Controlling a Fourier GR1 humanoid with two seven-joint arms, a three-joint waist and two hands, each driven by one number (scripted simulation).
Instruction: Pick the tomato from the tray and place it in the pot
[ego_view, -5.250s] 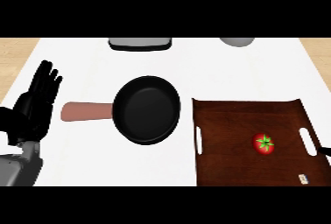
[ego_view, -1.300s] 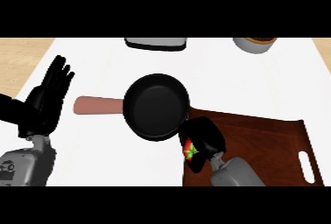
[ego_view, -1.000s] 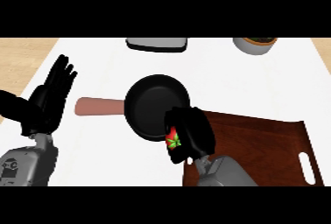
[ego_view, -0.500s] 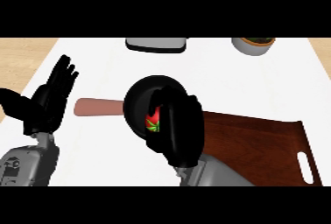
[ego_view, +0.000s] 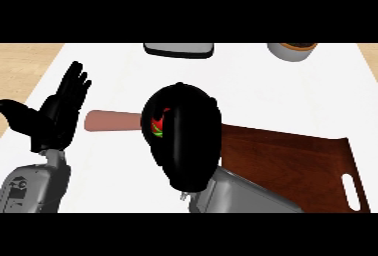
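My right hand (ego_view: 190, 142) hangs over the black pot (ego_view: 153, 111), fingers curled round the red tomato (ego_view: 159, 121) with its green stem. Only a sliver of the tomato shows at the hand's left edge. The hand hides most of the pot; its black rim shows at the left and its reddish-brown handle (ego_view: 111, 121) sticks out to the left. The dark brown tray (ego_view: 288, 160) lies at the right, bare where it shows. My left hand (ego_view: 57, 117) rests open at the left, fingers up.
A grey and black appliance (ego_view: 179, 49) sits at the counter's far edge. A grey bowl with a brown inside (ego_view: 293, 50) stands at the far right. The tray has a white slot handle (ego_view: 353, 192) at its right end.
My right hand has carried the tomato up and left from the tray to over the pot. The left hand has stayed in place.
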